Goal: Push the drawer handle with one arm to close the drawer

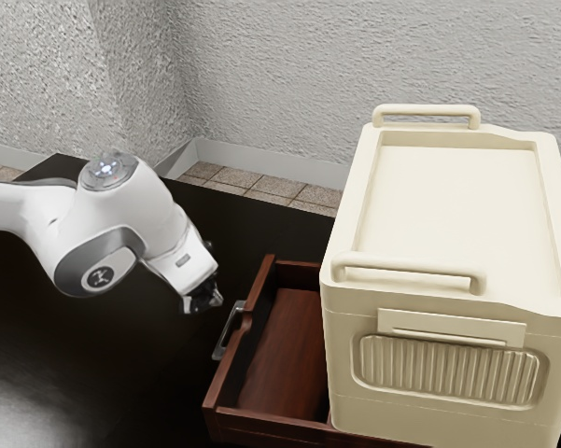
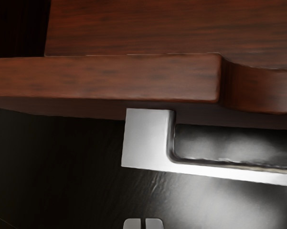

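Note:
My gripper [image 1: 205,301] hangs beside the front of the dark red-brown drawer [image 1: 285,345], close to the far end of its metal handle [image 1: 228,331]. The drawer stands pulled out from under the cream box, its inside visible from above. In the wrist view the two fingertips of the gripper [image 2: 143,223] sit side by side with only a thin slit between them, holding nothing. A gap separates them from the silver handle [image 2: 145,138], which is fixed to the drawer's front panel [image 2: 105,78].
A large cream box [image 1: 457,205] with two top handles covers the back part of the drawer at the exterior view's right. The black table [image 1: 103,364] lies under the arm. A textured wall [image 1: 289,75] rises behind.

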